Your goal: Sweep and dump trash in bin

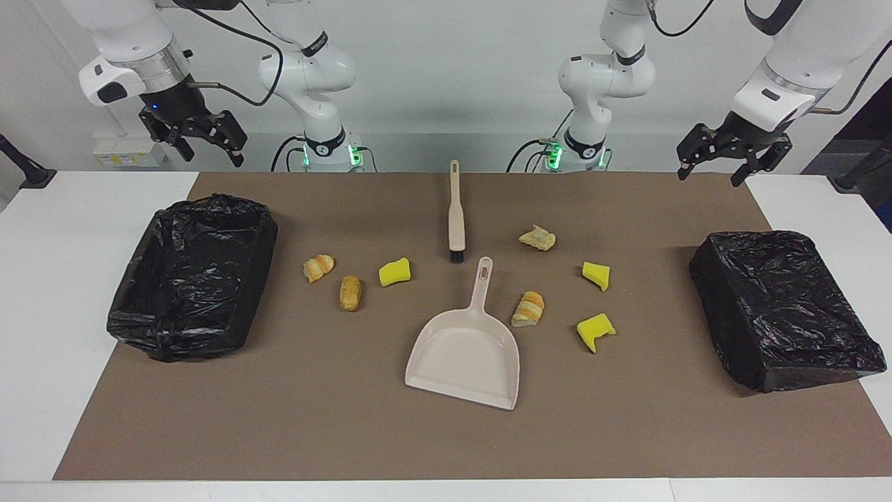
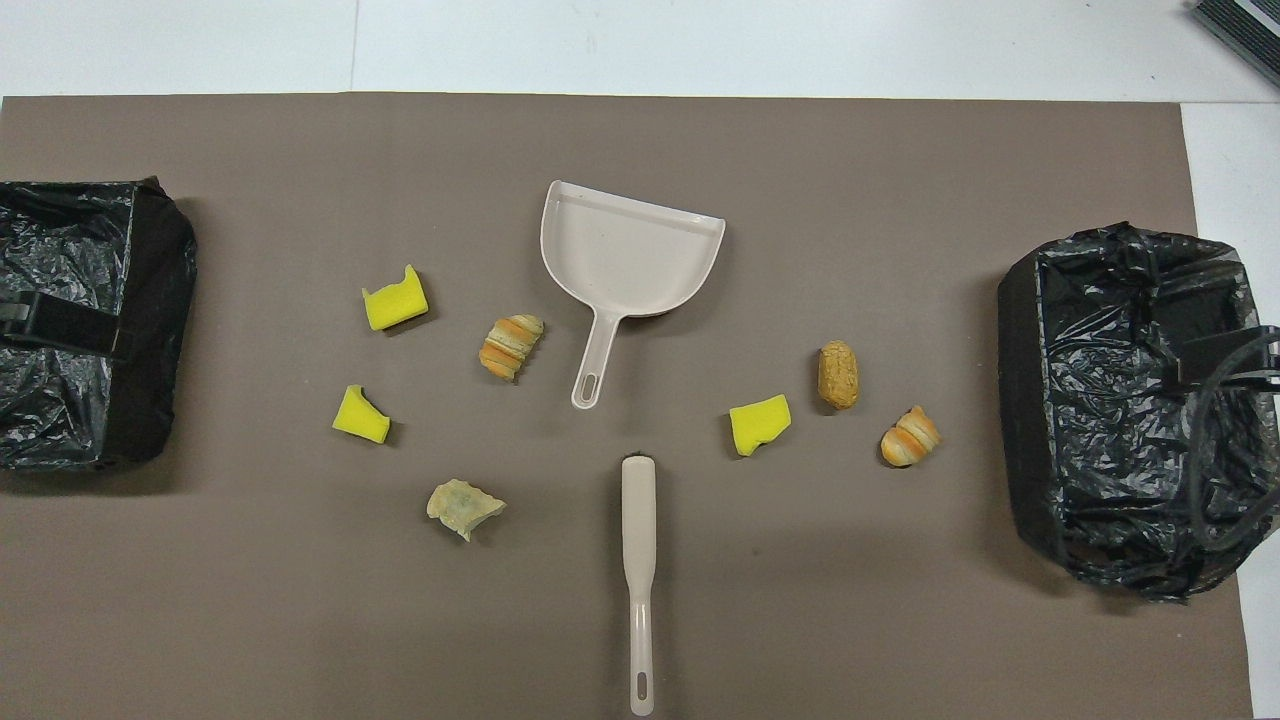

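Several scraps of trash lie on the brown mat: yellow sponge chunks (image 1: 394,272) (image 1: 596,275) (image 1: 594,332) and tan bread-like pieces (image 1: 318,267) (image 1: 350,292) (image 1: 528,309) (image 1: 537,238). The beige dustpan (image 1: 465,355) (image 2: 628,245) lies mid-mat with its handle toward the robots. The beige brush (image 1: 456,216) (image 2: 638,560) lies nearer the robots, its bristles toward the pan handle. A black-bagged bin (image 1: 191,279) sits at the right arm's end, another (image 1: 784,307) at the left arm's end. My right gripper (image 1: 209,143) and left gripper (image 1: 718,164) hang open and empty, high over the bins at their own ends of the table.
The brown mat (image 1: 313,418) covers most of the white table (image 1: 49,314). In the overhead view, dark gripper parts and a looping cable (image 2: 1235,440) overlap the bin at the right arm's end.
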